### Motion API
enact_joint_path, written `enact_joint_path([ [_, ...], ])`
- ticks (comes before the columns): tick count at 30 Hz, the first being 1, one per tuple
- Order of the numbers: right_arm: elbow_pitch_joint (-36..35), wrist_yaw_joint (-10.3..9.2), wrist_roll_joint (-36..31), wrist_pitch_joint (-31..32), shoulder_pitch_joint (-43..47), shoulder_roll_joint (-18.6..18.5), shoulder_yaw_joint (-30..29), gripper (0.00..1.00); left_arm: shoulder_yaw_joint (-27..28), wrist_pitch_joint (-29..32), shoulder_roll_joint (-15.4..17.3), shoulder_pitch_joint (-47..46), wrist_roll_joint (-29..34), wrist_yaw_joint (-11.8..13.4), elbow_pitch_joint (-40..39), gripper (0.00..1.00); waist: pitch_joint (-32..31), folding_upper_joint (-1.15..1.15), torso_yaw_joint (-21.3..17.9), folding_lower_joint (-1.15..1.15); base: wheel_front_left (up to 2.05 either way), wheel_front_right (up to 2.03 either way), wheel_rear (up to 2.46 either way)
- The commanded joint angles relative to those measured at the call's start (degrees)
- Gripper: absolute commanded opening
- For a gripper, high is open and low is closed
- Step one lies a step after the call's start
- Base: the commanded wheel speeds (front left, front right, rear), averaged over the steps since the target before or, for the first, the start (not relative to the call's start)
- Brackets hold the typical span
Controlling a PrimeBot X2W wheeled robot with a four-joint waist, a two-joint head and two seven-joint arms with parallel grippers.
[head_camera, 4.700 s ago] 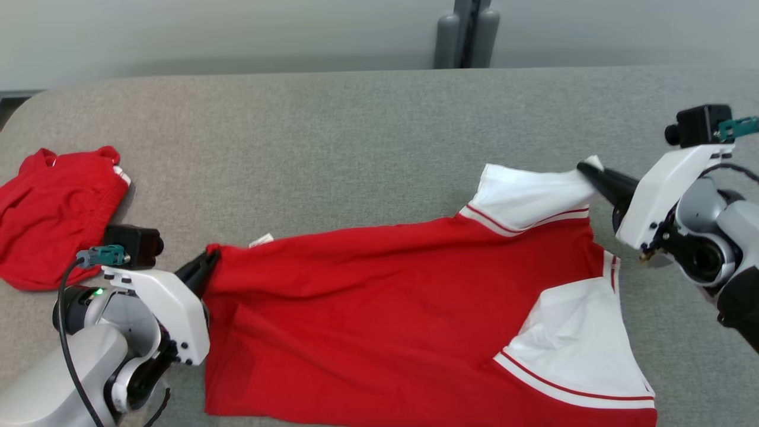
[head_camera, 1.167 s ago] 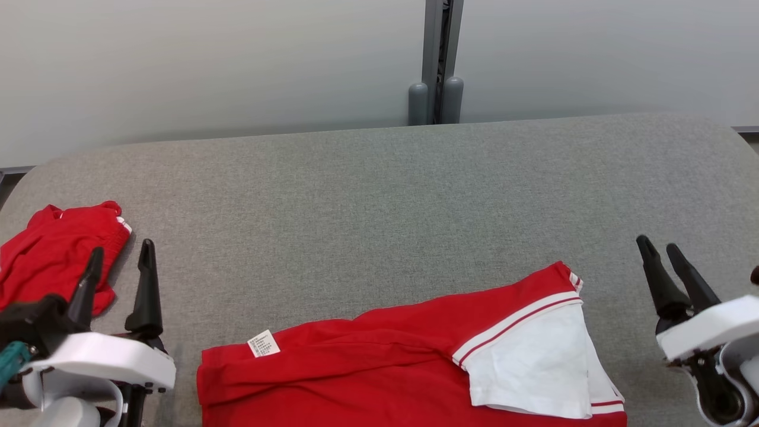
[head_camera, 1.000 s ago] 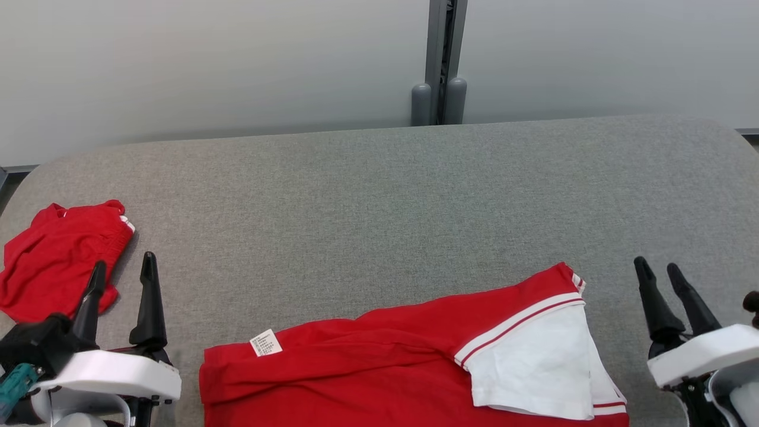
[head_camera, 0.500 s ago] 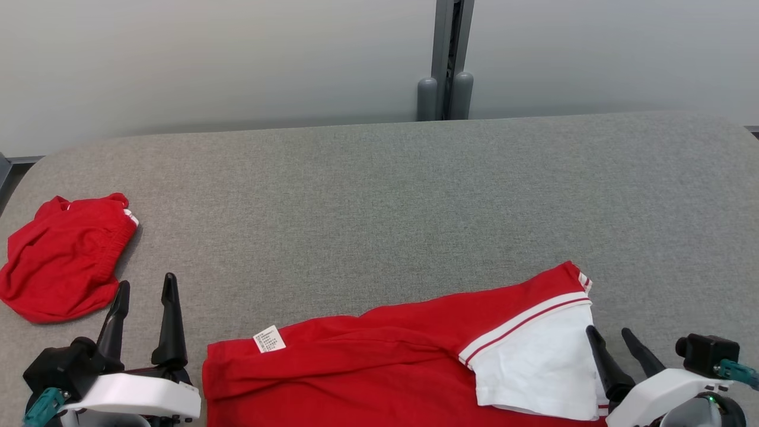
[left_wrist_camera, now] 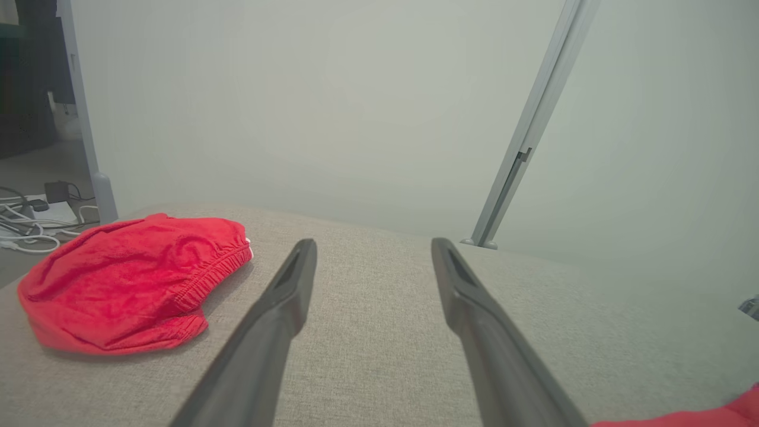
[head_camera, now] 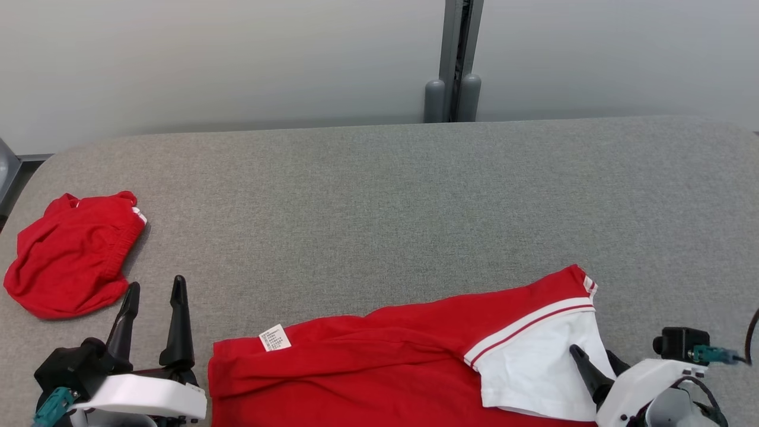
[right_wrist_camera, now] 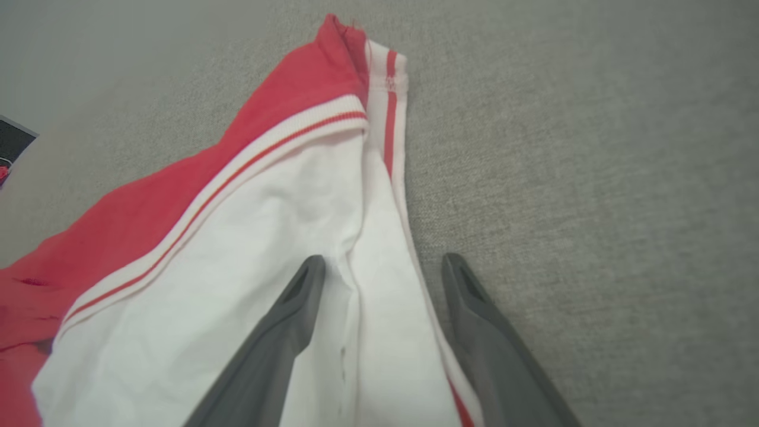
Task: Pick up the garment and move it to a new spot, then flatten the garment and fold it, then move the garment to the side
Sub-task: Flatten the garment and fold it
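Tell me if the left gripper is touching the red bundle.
Apart. In the left wrist view, grey table shows between the left gripper and the red bundle; the head view only makes them seem to touch.

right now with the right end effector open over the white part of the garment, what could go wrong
1. The right end effector straddles the layered edge of the white panel; closing may pinch only one layer, so the garment drags unevenly.
2. The left end effector is open over bare grey surface, beside the crumpled red cloth; a misaimed reach could snag that instead.
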Motion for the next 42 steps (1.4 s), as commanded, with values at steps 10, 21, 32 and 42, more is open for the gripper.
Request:
enact_joint_path([
  [10,-0.2,0.11,5.2,13.0,-0.4,0.3,2.6,0.00,2.2,-0.1,-1.8,-1.2,2.5,-2.5,1.7,1.00,-0.2,0.00,0.2,0.00,0.00,0.00,0.00],
  [21,-4.5,0.09,6.8,10.4,-0.7,-1.8,2.2,0.00,3.6,-0.1,-2.7,-1.3,3.8,-3.8,2.6,1.00,-0.6,0.00,0.2,0.00,0.00,0.00,0.00],
  [32,-6.3,0.09,8.0,9.9,-2.6,-8.9,-1.7,0.00,4.5,-0.1,-3.6,-1.3,5.1,-4.5,2.4,1.00,-0.6,0.00,-0.4,0.00,0.00,0.00,0.00],
  [42,-7.6,0.05,5.6,11.7,-3.1,-14.3,-6.2,0.00,5.1,-0.1,-3.9,-1.1,5.8,-5.0,2.4,1.00,-0.4,0.00,-1.0,0.00,0.00,0.00,0.00],
])
